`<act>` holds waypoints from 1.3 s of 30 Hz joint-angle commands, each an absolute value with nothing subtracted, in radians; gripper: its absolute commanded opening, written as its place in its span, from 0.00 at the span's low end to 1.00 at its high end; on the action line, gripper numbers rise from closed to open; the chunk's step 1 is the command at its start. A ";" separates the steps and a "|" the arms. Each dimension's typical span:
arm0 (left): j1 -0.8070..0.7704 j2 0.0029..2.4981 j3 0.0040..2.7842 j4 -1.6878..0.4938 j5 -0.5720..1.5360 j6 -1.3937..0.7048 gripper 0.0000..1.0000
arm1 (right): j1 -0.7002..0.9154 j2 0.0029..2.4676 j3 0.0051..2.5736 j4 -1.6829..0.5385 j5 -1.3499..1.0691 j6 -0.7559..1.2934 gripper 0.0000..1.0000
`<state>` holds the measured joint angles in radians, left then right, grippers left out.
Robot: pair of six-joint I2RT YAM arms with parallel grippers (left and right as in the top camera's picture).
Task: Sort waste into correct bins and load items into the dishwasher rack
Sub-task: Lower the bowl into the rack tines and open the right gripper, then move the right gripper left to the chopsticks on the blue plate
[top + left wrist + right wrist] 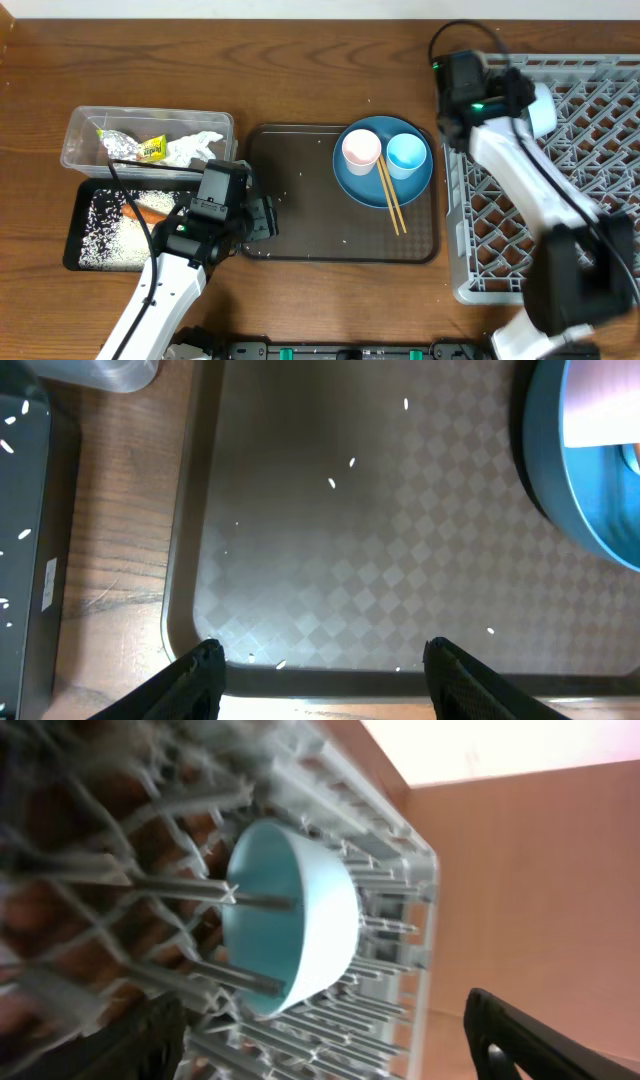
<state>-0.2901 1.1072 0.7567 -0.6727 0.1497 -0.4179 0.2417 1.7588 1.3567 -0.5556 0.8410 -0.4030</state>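
Note:
The white bowl with light-blue outside (300,920) stands on edge among the pegs of the grey dishwasher rack (390,810). It also shows in the overhead view (541,108). My right gripper (330,1050) is open and empty just before it, over the rack's (580,200) far left corner (512,92). The blue plate (383,178) holds the pink cup (361,150), the light blue cup (406,155) and the chopsticks (390,195). My left gripper (320,670) is open and empty over the serving tray's front left edge (262,218). A few rice grains (332,482) lie on that tray.
The dark brown serving tray (300,200) sits mid-table. The clear tub (80,130) holds foil (130,148) and tissue (195,148). The black tray (75,235) holds rice (115,225) and a carrot (150,212). The plate's rim (590,490) is at the left wrist view's right.

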 commanded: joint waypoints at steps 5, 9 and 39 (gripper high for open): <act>-0.291 1.113 0.752 -0.672 0.137 -0.412 0.67 | 0.249 1.493 1.361 -0.809 0.152 -0.052 0.66; -0.291 1.118 0.752 -0.672 0.137 -0.411 0.66 | 0.249 1.401 1.361 -1.002 0.014 0.085 0.60; -0.291 1.119 0.752 -0.650 0.137 -0.411 0.66 | 0.416 1.411 1.204 -0.955 -0.213 0.239 0.07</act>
<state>-0.2901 1.1118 0.7567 -0.6491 0.1497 -0.4179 0.3626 1.3911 1.2453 -0.9874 -0.1886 0.2344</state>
